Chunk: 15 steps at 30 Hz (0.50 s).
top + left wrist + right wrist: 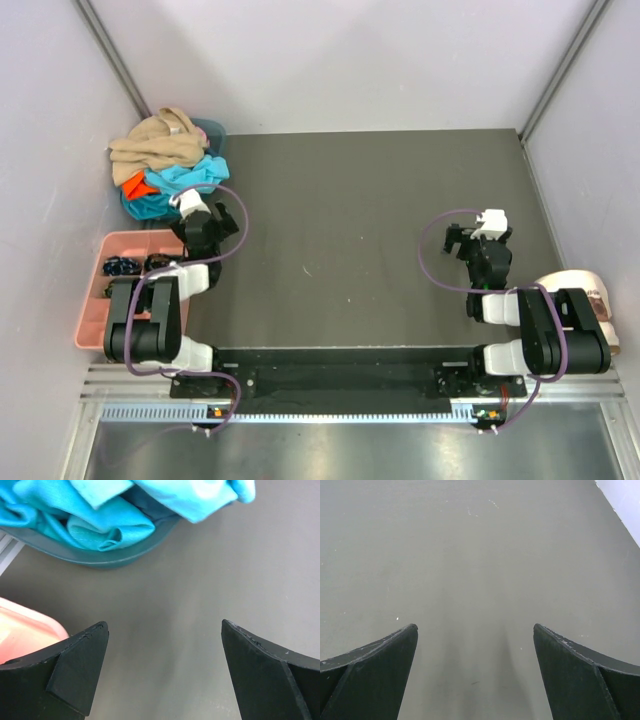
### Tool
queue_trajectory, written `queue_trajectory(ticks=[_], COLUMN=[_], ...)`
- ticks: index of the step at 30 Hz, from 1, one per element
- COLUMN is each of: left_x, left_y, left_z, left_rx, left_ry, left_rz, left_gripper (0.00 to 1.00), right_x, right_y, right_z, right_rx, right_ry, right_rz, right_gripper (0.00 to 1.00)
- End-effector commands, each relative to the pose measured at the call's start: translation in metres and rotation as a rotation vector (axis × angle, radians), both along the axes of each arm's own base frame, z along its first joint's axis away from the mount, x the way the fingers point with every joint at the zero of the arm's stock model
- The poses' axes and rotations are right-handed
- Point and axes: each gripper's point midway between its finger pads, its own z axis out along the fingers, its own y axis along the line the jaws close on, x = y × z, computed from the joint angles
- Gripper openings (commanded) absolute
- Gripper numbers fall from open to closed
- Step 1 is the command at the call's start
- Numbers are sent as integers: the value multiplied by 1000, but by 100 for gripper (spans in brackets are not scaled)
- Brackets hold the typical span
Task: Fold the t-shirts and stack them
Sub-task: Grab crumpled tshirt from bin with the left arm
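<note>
A heap of t-shirts sits in a teal basket at the far left corner: a tan one on top, a turquoise one and a bit of orange below. The turquoise shirt also shows in the left wrist view, spilling over the basket rim. My left gripper is open and empty just in front of the heap, over bare table. My right gripper is open and empty over bare table at the right.
A pink compartment tray lies at the left edge beside the left arm; its corner shows in the left wrist view. A stack of folded cream cloth lies at the right edge by the right arm. White walls enclose the dark table.
</note>
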Motion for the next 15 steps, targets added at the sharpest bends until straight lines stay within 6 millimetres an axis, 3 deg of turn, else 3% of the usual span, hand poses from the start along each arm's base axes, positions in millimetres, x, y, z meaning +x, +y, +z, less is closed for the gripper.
queue_trajectory(ticks=[1, 6, 8, 10, 13, 15], left_x=[-2, 14, 19, 24, 35, 46], left_y=[23, 12, 19, 19, 7, -7], left_z=[3, 13, 18, 8, 1, 4], left_rx=[16, -11, -33, -65, -107, -127], left_ry=[50, 36, 20, 50, 79, 96], left_rz=[128, 61, 120, 139, 76, -11], left_gripper=[99, 99, 99, 99, 99, 99], right_x=[9, 8, 8, 8, 9, 7], right_y=[2, 2, 2, 2, 2, -9], right_z=[20, 19, 20, 20, 21, 24], right_rx=[5, 5, 5, 5, 3, 9], right_ry=[-70, -67, -68, -70, -71, -77], right_rz=[18, 18, 18, 17, 17, -62], right_gripper=[99, 99, 99, 99, 99, 99])
